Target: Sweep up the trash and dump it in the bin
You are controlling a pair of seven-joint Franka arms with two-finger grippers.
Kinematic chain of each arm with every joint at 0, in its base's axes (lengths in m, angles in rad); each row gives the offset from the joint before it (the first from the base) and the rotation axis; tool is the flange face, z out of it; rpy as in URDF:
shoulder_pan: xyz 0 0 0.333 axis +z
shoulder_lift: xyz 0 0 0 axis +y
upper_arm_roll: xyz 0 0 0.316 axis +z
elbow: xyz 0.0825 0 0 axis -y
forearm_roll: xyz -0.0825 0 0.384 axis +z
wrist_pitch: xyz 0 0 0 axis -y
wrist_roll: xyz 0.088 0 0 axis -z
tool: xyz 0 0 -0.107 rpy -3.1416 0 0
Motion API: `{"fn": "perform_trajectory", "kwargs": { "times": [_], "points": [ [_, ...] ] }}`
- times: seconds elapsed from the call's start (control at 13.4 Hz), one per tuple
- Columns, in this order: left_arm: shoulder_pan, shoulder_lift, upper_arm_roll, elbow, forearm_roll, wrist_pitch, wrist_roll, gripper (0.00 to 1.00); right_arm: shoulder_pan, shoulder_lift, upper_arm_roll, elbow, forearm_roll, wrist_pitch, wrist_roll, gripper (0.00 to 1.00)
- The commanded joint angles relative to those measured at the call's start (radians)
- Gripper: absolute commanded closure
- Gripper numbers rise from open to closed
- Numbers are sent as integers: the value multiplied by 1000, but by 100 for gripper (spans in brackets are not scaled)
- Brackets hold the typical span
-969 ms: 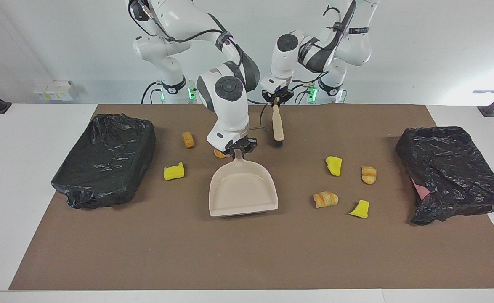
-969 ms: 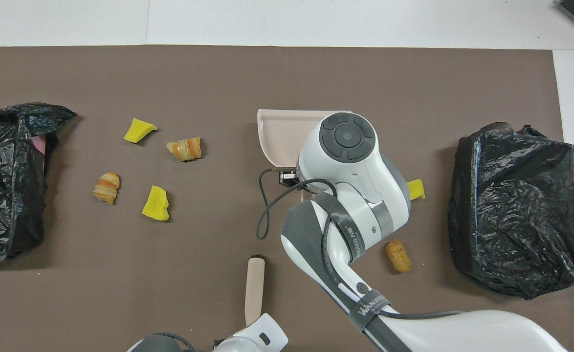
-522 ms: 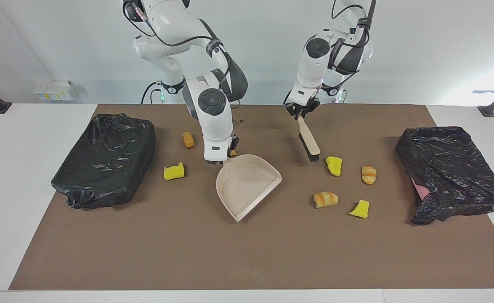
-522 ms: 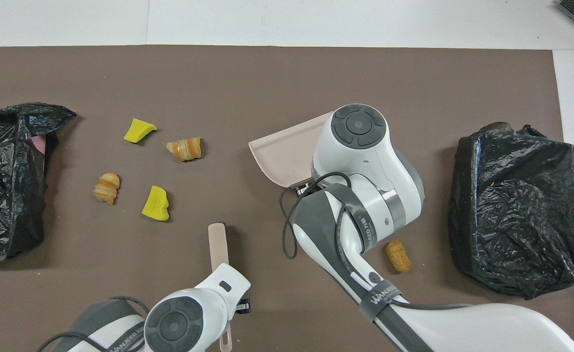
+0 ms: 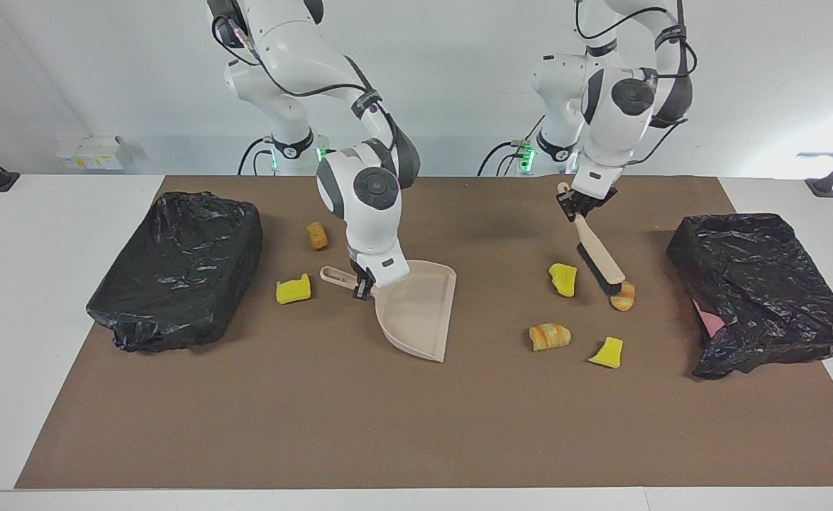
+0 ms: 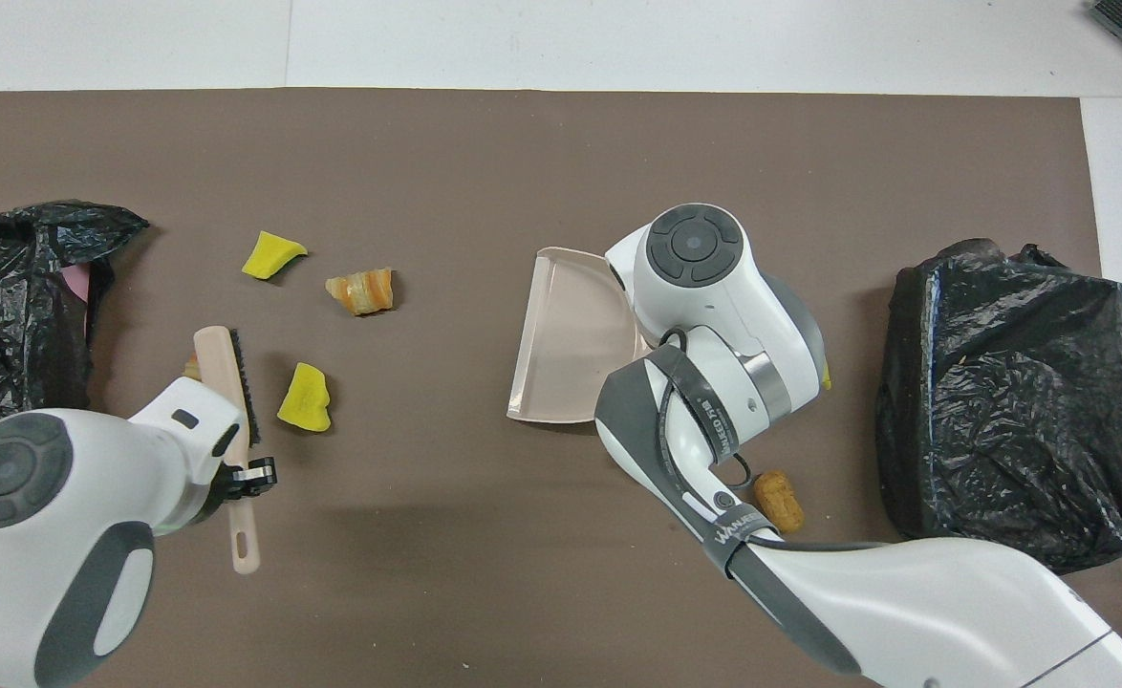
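Note:
My right gripper [image 5: 362, 284] is shut on the handle of the beige dustpan [image 5: 416, 309], whose mouth faces the left arm's end of the table. My left gripper [image 5: 578, 202] is shut on the beige brush [image 5: 601, 259], held slanted with its bristles above a striped roll [image 5: 624, 297]. More trash lies beside it: a yellow chunk [image 5: 563, 278], a second roll [image 5: 549, 336] and another yellow chunk [image 5: 607, 353]. Toward the right arm's end lie a yellow chunk [image 5: 294, 289] and a brown roll [image 5: 316, 235]. From overhead the dustpan [image 6: 571, 344] and brush [image 6: 226, 373] show beside the arms.
Two bins lined with black bags stand on the brown mat [image 5: 416, 426]: one bin [image 5: 175, 270] at the right arm's end, the other bin [image 5: 757, 291] at the left arm's end, close to the swept pieces.
The right gripper has turned the dustpan so its mouth faces the left arm's end. The left arm has carried the brush from mid-table to the roll near that end's bin.

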Motion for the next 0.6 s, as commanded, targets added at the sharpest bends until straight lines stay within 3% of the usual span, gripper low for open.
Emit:
{"fn": "perform_trajectory", "kwargs": {
  "times": [0.0, 0.22, 0.52],
  "points": [
    [135, 9, -14, 9, 16, 5, 143, 100, -7, 38, 12, 48, -25, 4, -93, 100],
    [193, 35, -14, -20, 16, 18, 152, 100, 2, 39, 12, 33, -77, 13, -185, 100],
    [157, 106, -22, -37, 8, 79, 31, 100, 4, 33, 12, 10, -77, 28, -185, 100]
  ]
}}
